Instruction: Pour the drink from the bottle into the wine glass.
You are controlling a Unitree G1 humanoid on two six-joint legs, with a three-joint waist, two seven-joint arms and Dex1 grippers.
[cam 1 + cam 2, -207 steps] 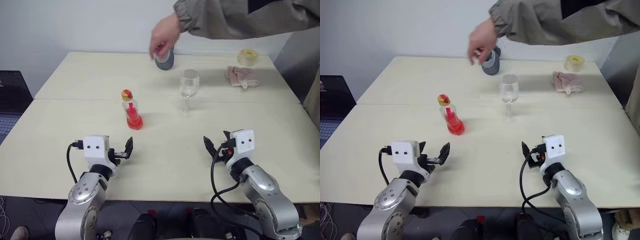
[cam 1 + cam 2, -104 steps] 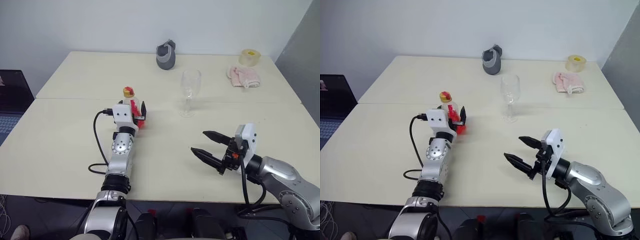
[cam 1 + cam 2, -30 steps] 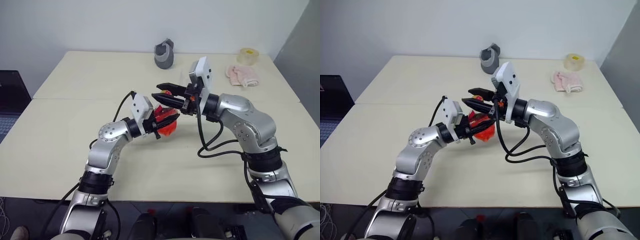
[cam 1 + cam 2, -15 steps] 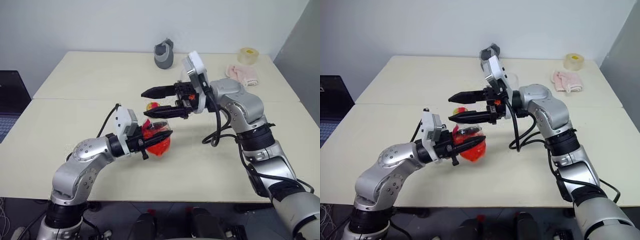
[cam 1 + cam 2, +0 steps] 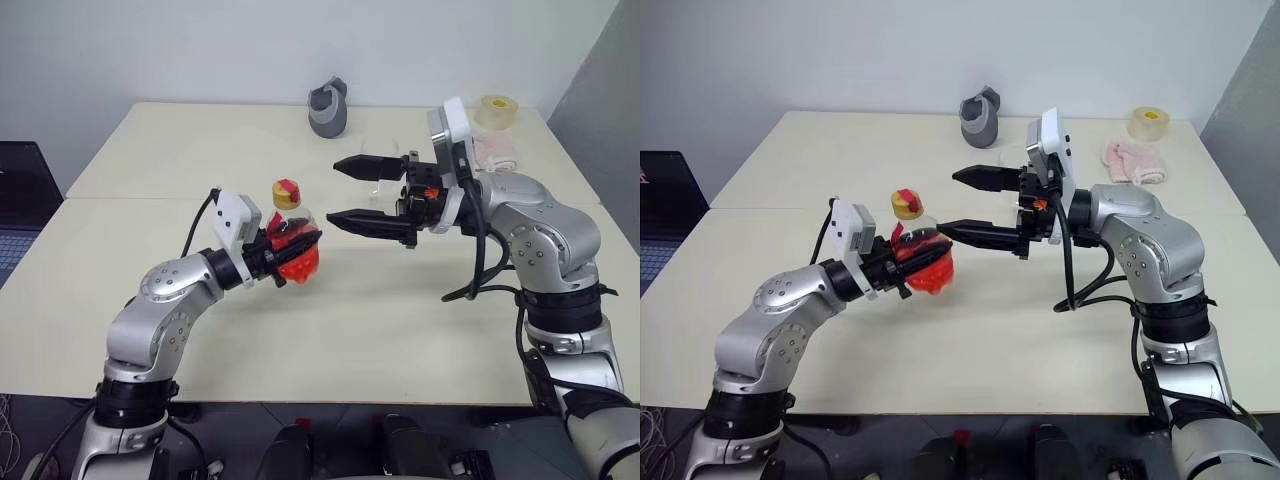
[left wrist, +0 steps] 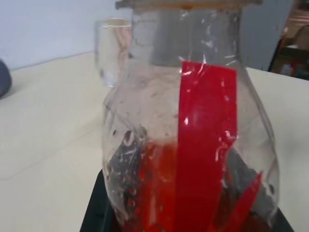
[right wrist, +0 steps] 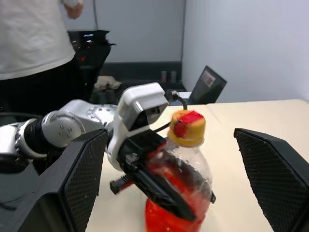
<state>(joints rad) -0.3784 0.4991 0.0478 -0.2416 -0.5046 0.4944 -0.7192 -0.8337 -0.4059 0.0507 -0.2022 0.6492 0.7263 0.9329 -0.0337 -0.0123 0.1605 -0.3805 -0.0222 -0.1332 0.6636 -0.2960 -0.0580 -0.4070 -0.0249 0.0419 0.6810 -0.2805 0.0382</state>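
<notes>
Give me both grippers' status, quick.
Left gripper: shut on the small clear plastic bottle with yellow cap and red drink.
Right gripper: open, holding nothing.

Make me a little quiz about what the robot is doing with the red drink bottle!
1. True or false: the yellow cap is on the bottle.
2. Which gripper holds the bottle? A) left gripper B) right gripper C) neither
3. Fill in: the right gripper's black fingers are ____ and hold nothing.

Key
1. True: the cap sits on the neck, so no drink can pour yet.
2. A: the left gripper is shut on the bottle's middle, lifted off the table.
3. Open: they stand spread wide beside the cap, partly in front of the wine glass.
</notes>
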